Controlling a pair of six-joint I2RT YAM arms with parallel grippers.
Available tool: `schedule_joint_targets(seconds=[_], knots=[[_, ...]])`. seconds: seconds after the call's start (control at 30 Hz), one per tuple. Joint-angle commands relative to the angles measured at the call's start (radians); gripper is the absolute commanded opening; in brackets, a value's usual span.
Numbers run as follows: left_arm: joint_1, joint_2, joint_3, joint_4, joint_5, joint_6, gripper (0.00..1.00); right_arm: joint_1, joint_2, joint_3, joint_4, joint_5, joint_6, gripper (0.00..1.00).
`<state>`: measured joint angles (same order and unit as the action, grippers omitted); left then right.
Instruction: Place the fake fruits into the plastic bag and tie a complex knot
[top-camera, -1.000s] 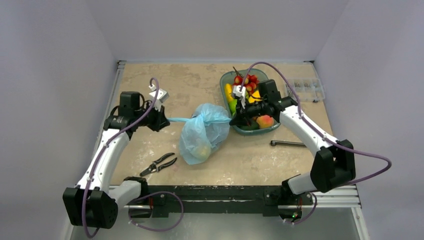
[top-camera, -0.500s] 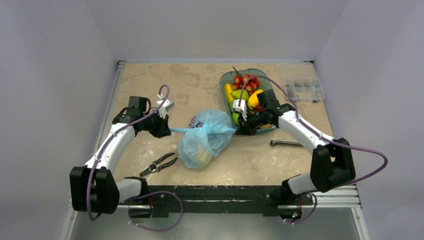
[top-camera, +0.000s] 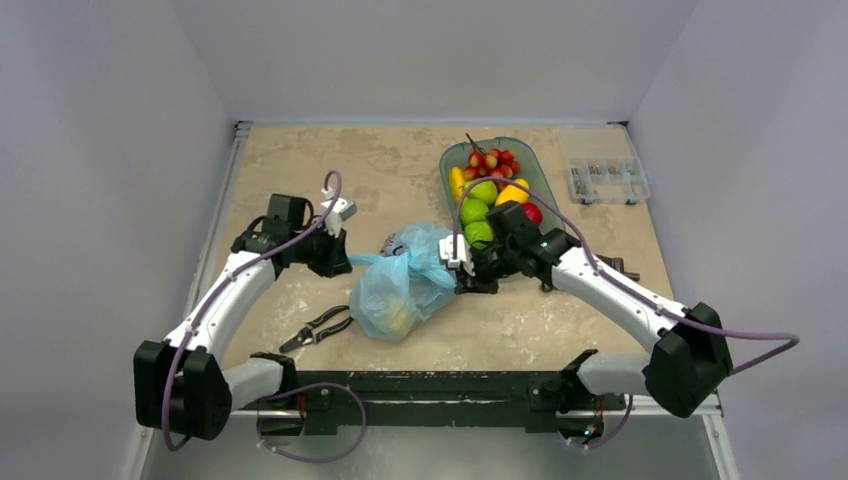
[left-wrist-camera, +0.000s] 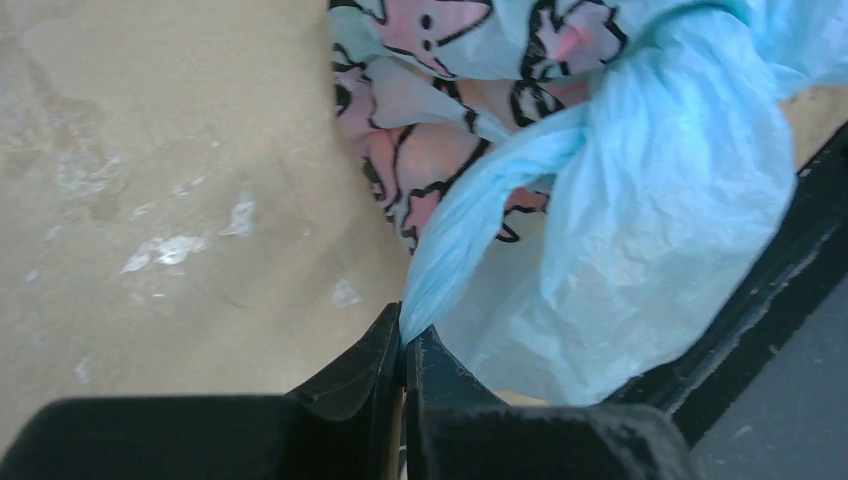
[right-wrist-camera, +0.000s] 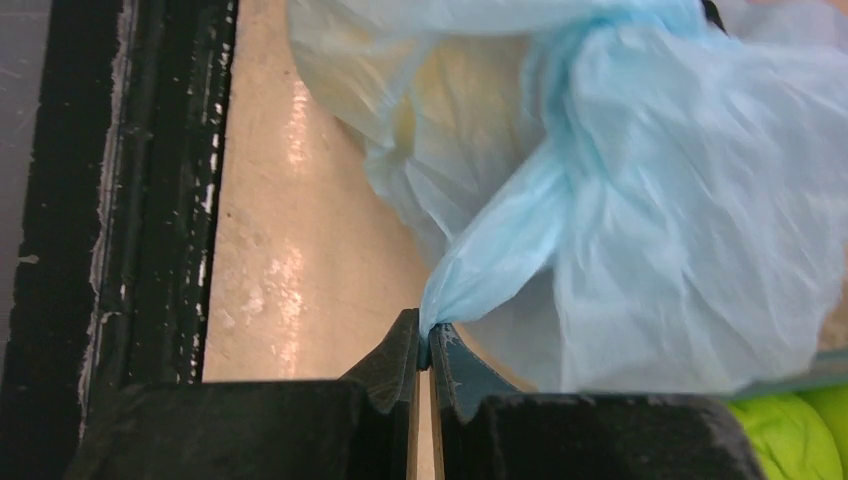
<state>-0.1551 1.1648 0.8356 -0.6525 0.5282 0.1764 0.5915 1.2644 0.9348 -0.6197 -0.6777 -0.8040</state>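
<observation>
The light-blue plastic bag (top-camera: 405, 288) lies mid-table with a yellowish fake fruit (top-camera: 399, 318) showing through it. Its handles are bunched into a knot (top-camera: 405, 252) on top. My left gripper (top-camera: 346, 264) is shut on the left tail (left-wrist-camera: 470, 230) of the bag (left-wrist-camera: 650, 230), with a separate pink cartoon-printed item behind it. My right gripper (top-camera: 462, 276) is shut on the right tail (right-wrist-camera: 490, 265), which leads up to the knot (right-wrist-camera: 575, 60). Both tails hang a little slack. More fake fruits (top-camera: 490, 188), green, red and yellow, fill the teal dish (top-camera: 541, 172).
Pliers (top-camera: 318, 328) lie near the front edge, left of the bag. A clear compartment box (top-camera: 605, 178) sits at the back right. A dark metal tool (top-camera: 625, 268) is partly hidden behind the right arm. The black front rail (right-wrist-camera: 130, 200) runs close to the bag.
Both grippers moved inward toward the bag and nearer the front edge, still gripping the tails. The stretched tails went slack and the bag slid slightly forward. The right arm still reaches over the front of the dish.
</observation>
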Motion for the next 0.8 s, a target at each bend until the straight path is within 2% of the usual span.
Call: schedule_joint_targets(seconds=[0.0,0.1,0.17,0.23,0.37,0.47,0.57,0.67,0.77], knots=[[-0.044,-0.019,0.019,0.066,0.082,-0.215,0.0,0.076,0.041,0.074,0.109,0.023,0.12,0.0],[-0.06,-0.013,0.039,0.169,0.232,-0.321,0.0,0.103,0.101,0.192,0.167,-0.014,0.213,0.0],[-0.083,-0.032,0.047,0.316,0.305,-0.414,0.0,0.119,0.14,0.274,0.223,-0.032,0.276,0.0],[-0.106,-0.038,0.07,0.425,0.329,-0.497,0.0,0.127,0.181,0.326,0.288,-0.039,0.341,0.0],[-0.116,-0.007,0.153,0.542,0.355,-0.563,0.0,0.128,0.253,0.402,0.391,-0.07,0.455,0.0],[-0.099,-0.034,0.169,0.499,0.349,-0.512,0.0,0.1,0.244,0.43,0.411,-0.075,0.521,0.0],[-0.018,-0.086,0.108,0.439,0.328,-0.479,0.0,0.025,0.202,0.409,0.396,-0.09,0.547,0.0],[0.066,-0.096,0.053,0.311,0.26,-0.392,0.0,-0.047,0.177,0.358,0.306,-0.085,0.493,0.0],[0.116,-0.073,-0.001,0.237,0.127,-0.35,0.0,-0.089,0.162,0.284,0.203,-0.07,0.371,0.0]])
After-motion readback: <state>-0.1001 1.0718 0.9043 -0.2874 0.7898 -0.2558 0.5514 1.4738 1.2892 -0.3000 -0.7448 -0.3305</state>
